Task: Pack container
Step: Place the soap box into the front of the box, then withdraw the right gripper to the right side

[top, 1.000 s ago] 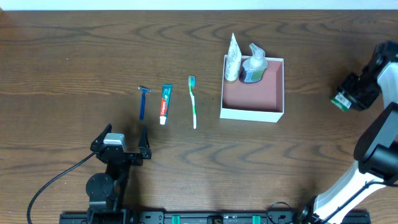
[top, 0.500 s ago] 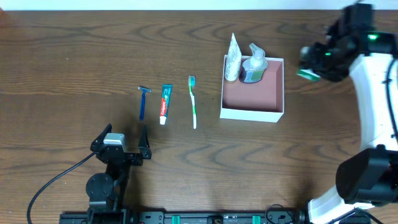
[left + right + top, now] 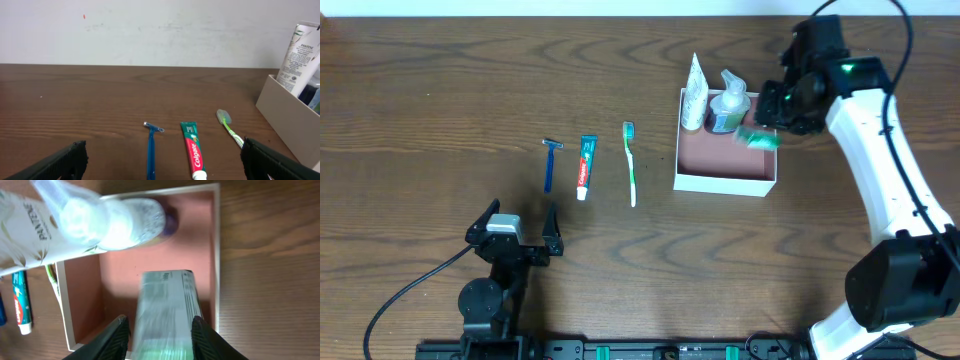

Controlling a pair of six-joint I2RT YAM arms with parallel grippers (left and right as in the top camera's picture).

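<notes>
One razor [image 3: 549,165], one toothpaste [image 3: 586,165], one toothbrush [image 3: 630,165] on the dark wood table [image 3: 440,90], white wall [image 3: 150,30] behind. Right of them the container [image 3: 725,183] holds one tube [image 3: 693,92], one pump bottle [image 3: 728,105]. The left gripper [image 3: 162,150] gapes; the right gripper [image 3: 159,325] straddles one blurred carton [image 3: 165,300]. Gripped? Yes.

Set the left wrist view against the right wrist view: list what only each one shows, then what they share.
Left wrist only: the pale back wall, and the razor seen plainly, head and all. Right wrist only: the pink floor of the container and the blurred green-and-white carton between the fingers of the right gripper. Both: the container's white wall, the Pantene tube, the toothpaste and the toothbrush.
</notes>
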